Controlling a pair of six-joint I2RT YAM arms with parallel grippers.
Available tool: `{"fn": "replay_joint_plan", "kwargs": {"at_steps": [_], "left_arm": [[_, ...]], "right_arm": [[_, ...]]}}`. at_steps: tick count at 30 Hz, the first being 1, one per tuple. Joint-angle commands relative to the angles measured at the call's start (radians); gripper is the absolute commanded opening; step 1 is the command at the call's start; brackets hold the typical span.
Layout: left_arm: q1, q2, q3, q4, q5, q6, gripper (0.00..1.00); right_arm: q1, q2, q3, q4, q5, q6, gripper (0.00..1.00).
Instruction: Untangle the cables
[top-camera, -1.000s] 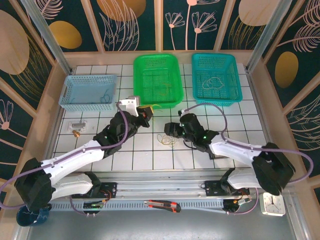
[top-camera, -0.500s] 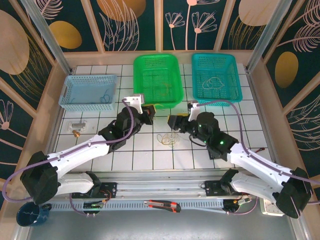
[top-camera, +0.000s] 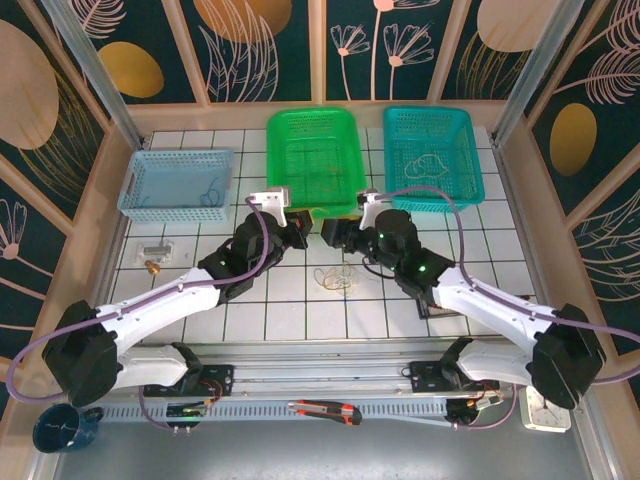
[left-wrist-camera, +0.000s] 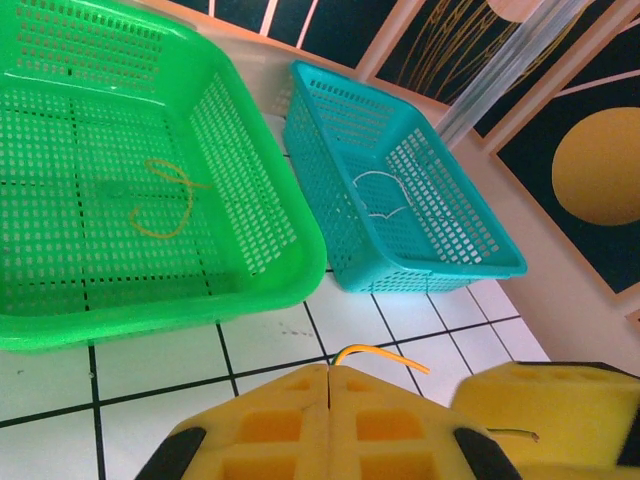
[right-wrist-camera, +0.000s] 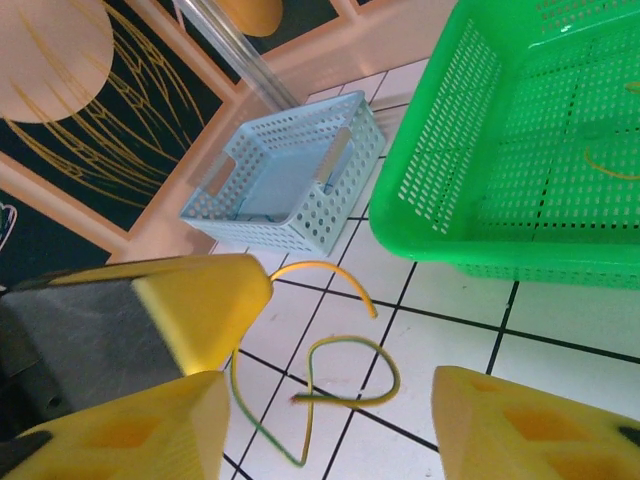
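White-tiled bench (top-camera: 290, 315) carries the cables (top-camera: 335, 278), a small tangle just in front of the green basket (top-camera: 300, 135). One yellow cable (left-wrist-camera: 375, 350) sticks out of the left hand (left-wrist-camera: 328, 375), which is clamped shut on it near the basket's front rim. Just beside it, the right hand (right-wrist-camera: 330, 400) stands part open and grips nothing, with a yellow-green loop showing between its fingers.
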Motion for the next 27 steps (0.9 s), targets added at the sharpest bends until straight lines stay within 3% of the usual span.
{"fn": "replay_joint_plan", "kwargs": {"at_steps": [1, 5, 6, 10, 17, 27], "left_arm": [[-0.003, -0.007, 0.018, 0.021, 0.018, -0.025, 0.00], [-0.003, -0.009, 0.018, 0.029, 0.003, -0.032, 0.00], [-0.003, -0.008, 0.018, 0.030, -0.005, -0.034, 0.00], [0.012, -0.009, 0.016, 0.052, -0.046, -0.049, 0.00], [0.114, -0.019, 0.028, 0.136, -0.077, -0.065, 0.00], [0.161, 0.132, 0.183, 0.181, -0.091, 0.062, 0.00]], "right_arm": [[-0.032, 0.027, 0.025, 0.090, -0.016, 0.014, 0.40], [-0.060, 0.035, -0.001, 0.113, -0.035, 0.034, 0.04], [-0.068, 0.029, -0.013, 0.112, -0.035, 0.038, 0.00], [-0.096, -0.011, -0.084, 0.107, -0.023, 0.057, 0.00], [-0.146, -0.084, -0.222, 0.102, 0.001, 0.105, 0.00], [-0.146, -0.056, -0.209, 0.131, -0.082, 0.112, 0.00]]}}
